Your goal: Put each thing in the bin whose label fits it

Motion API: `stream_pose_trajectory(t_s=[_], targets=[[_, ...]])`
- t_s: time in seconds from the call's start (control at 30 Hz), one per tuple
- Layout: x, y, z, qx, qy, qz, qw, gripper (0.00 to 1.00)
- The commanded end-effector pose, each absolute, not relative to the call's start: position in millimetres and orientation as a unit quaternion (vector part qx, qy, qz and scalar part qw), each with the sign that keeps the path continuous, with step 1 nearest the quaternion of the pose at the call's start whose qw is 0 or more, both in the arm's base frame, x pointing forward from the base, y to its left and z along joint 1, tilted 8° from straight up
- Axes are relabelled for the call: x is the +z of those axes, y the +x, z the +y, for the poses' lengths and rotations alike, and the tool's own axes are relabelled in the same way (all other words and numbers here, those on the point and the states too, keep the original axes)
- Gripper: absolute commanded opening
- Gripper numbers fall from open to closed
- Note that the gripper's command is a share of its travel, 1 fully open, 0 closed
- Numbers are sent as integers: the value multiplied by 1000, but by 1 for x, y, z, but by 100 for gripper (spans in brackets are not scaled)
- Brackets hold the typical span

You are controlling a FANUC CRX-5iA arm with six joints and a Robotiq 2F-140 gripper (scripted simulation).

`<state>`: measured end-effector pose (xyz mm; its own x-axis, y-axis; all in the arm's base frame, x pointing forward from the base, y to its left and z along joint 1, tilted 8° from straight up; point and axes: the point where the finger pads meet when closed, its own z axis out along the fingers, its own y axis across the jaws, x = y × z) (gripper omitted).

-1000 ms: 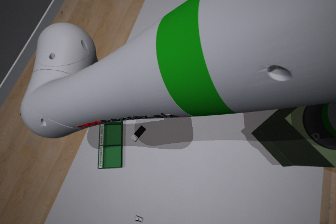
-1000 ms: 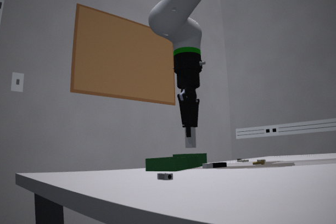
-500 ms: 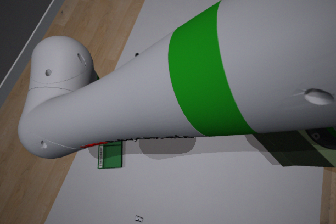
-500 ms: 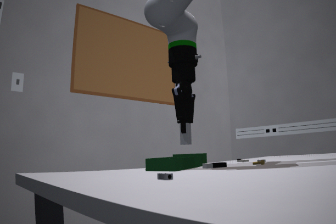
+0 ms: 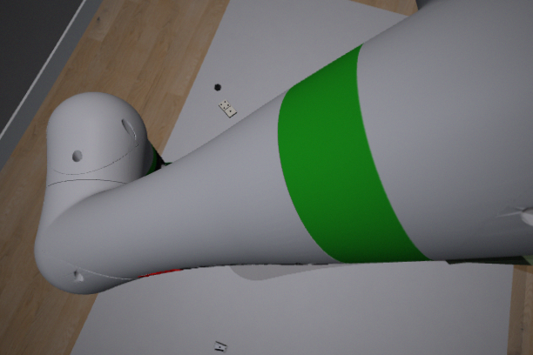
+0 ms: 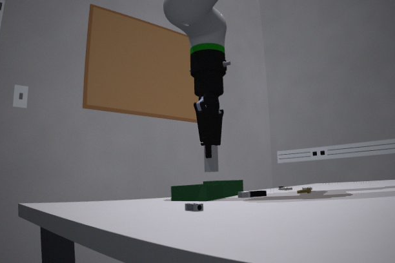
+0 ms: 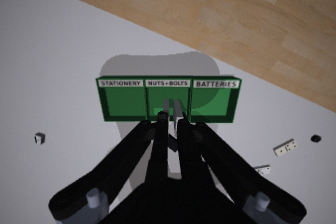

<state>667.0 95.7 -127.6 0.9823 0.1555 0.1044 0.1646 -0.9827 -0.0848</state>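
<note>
The green three-part bin [image 6: 193, 193] [image 7: 124, 104] stands flat, labelled STATIONERY, NUTS+BOLTS, BATTERIES; the arm hides it in the top view. Nothing shows in the outer compartments; fingertips partly cover the middle one. My gripper [image 6: 211, 164] [image 7: 171, 107] is slightly open, nothing seen between its tips, above the bin. A black and white eraser [image 6: 258, 193] [image 7: 173, 144] lies beside the bin. A small metal sharpener [image 5: 220, 346] [image 6: 193, 207] [image 7: 39, 138] lies apart. A domino [image 5: 227, 109] [image 7: 285, 147] lies near a small black piece [image 5: 218, 87] [image 7: 316, 138]. A brass-coloured item [image 6: 304, 191] lies farther right.
Another white piece [image 7: 262, 170], perhaps a domino, is partly hidden by the gripper in the wrist view. The arm [image 5: 200, 209] covers much of the table in the top view. The table edge runs behind the bin, with wooden floor [image 7: 270, 40] beyond.
</note>
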Motion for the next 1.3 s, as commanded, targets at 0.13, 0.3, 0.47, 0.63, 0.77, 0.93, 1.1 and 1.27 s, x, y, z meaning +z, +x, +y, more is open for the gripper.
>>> stream_pose_trajectory(t_s=[0.13,0.3,0.47,0.63,0.77,0.93,1.1,1.27], targets=[[-146,669,98,-49,-994,-80,47,15],[-159,670,99,-49,-994,-80,47,15],[-167,671,100,-49,-994,-80,47,15],[-174,671,100,-49,-994,-80,47,15],[-174,671,100,-49,-994,-80,47,15],[-174,671,100,-49,-994,-80,47,15],[-174,671,100,-49,-994,-80,47,15],[-174,671,100,-49,-994,-80,47,15]])
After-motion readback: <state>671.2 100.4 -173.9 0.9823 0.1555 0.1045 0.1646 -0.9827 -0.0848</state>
